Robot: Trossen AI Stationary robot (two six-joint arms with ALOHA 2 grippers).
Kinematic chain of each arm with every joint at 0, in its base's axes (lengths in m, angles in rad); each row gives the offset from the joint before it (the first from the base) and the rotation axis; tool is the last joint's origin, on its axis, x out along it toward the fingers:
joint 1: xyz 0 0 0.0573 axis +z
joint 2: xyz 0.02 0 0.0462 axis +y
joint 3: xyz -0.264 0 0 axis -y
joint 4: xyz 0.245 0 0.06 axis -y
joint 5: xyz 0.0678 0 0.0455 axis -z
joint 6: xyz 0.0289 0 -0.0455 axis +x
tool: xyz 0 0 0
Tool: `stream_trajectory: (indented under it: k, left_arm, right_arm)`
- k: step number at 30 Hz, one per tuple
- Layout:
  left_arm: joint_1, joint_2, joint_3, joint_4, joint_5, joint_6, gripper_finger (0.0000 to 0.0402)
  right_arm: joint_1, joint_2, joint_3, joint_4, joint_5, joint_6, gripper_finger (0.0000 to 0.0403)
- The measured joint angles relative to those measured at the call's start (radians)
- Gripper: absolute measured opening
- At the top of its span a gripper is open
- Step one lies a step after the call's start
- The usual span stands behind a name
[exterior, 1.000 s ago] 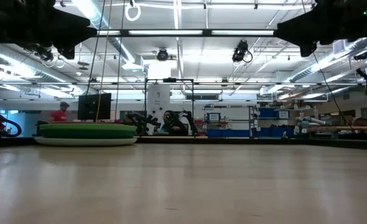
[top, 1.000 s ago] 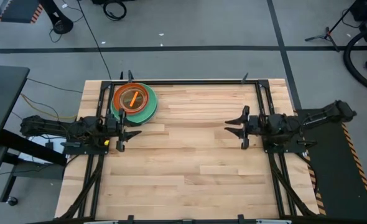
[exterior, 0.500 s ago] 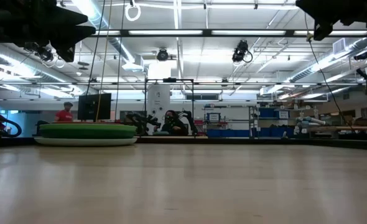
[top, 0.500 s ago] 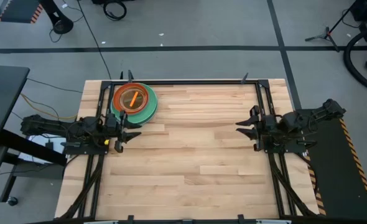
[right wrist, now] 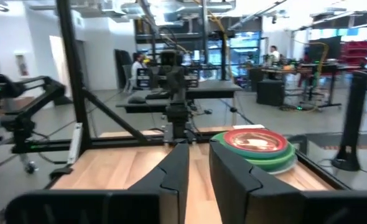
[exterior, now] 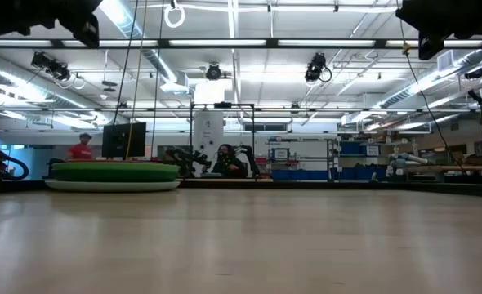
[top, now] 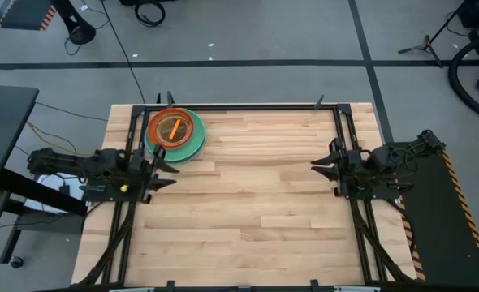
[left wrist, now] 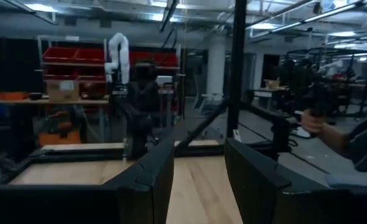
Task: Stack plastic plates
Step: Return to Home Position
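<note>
Plates [top: 174,134] stacked, left gripper [top: 163,166] drawn back, right gripper [top: 325,168] drawn back too, both spread

One camera hung overhead, looking straight down on my whole table [top: 256,203]. Another sat at table-top height, facing level into the room. My wrist cameras faced inward across it. Overhead, low and right-wrist views shared the stack of plastic plates [top: 174,134].

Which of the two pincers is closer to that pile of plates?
The left pincer, just beside the pile; the right pincer sits across the table.
</note>
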State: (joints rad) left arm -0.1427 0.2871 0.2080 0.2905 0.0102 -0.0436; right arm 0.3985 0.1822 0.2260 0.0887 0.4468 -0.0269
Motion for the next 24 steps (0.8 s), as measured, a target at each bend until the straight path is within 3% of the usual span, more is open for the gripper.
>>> stream_trajectory:
  k: [7, 12, 17, 21, 24]
  left_arm:
    - [0.028, 0.024, -0.101, 0.064, 0.001, -0.027, 0.0146]
    - [0.028, 0.038, -0.198, 0.256, -0.003, -0.027, 0.0131]
    - [0.044, 0.032, -0.15, 0.225, -0.004, -0.018, 0.0098]
    - [0.068, 0.031, -0.08, 0.06, -0.005, -0.031, 0.0065]
    - [0.079, 0.032, -0.075, 0.025, -0.004, -0.036, 0.0041]
  right_arm:
    - [0.001, 0.0, -0.018, -0.028, 0.026, 0.022, 0.0009]
    - [0.022, 0.0, -0.106, 0.088, 0.024, 0.02, 0.001]
    - [0.045, -0.04, -0.094, 0.033, 0.025, 0.006, 0.0005]
    - [0.074, -0.131, -0.062, -0.077, 0.045, -0.016, 0.0004]
    - [0.098, -0.18, -0.076, -0.108, 0.085, -0.004, 0.0004]
